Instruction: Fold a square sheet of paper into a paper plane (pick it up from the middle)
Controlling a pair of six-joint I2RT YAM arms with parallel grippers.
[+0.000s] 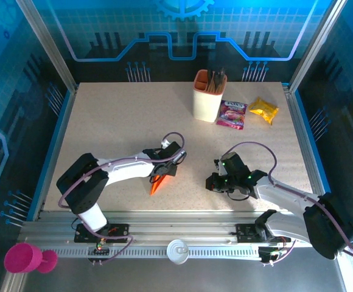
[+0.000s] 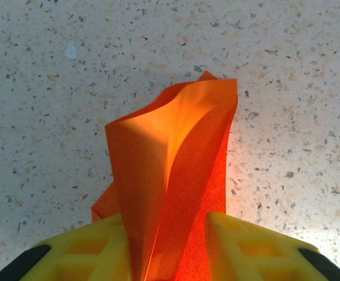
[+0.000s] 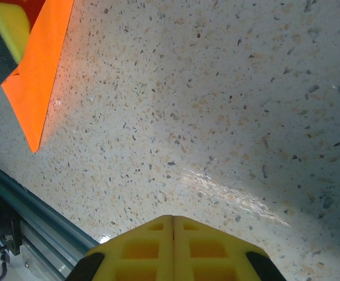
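1. Top view: your left gripper (image 1: 169,163) is low over the orange paper (image 1: 157,182) at the near middle of the tabletop (image 1: 115,121), probably working a crease. The paper's point juts out nearward. The right gripper (image 1: 216,181) sits well apart to the right.
2. Left wrist: the paper (image 2: 176,170) stands puffed between narrowly parted jaws, touching both fingers.
3. Right wrist: your right gripper (image 3: 173,221) is closed and empty, likely parked clear. The paper (image 3: 38,76) lies off to its left.

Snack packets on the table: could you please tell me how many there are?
2. A purple packet lies just right of the peach holder cup; a crinkly yellow packet lies further right. Another could hide behind the cup.
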